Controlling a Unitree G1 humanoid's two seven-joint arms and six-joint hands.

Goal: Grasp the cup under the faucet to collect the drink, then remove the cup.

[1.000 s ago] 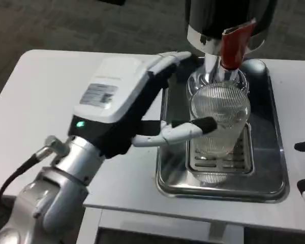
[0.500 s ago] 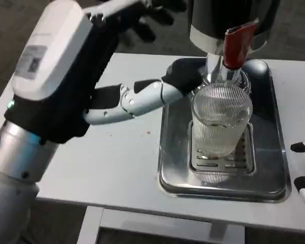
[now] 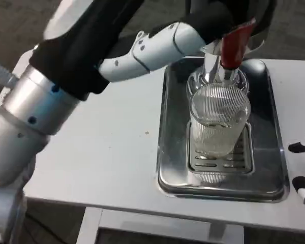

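Observation:
A ribbed clear glass cup (image 3: 218, 124) stands upright on the slotted drip grate (image 3: 221, 160) under the dispenser's spout (image 3: 216, 66), with pale liquid in its lower part. Just above it hangs the red tap lever (image 3: 234, 44). My left hand (image 3: 157, 43) is raised high over the table; one white finger with a black tip (image 3: 208, 21) reaches to the dispenser body beside the lever. It holds nothing, and its other fingers are cut off at the top edge. My right hand (image 3: 304, 168) shows as black and white fingertips at the right edge, apart and empty, well clear of the cup.
A steel tray (image 3: 170, 152) holds the grate and the dispenser base. The black and chrome dispenser body (image 3: 259, 15) rises at the top. My left forearm (image 3: 35, 107) crosses the table's left side. Bare white table (image 3: 107, 152) lies left of the tray.
My left hand rose up and right, from beside the glass to the dispenser next to the red lever. Cup and right hand have stayed put.

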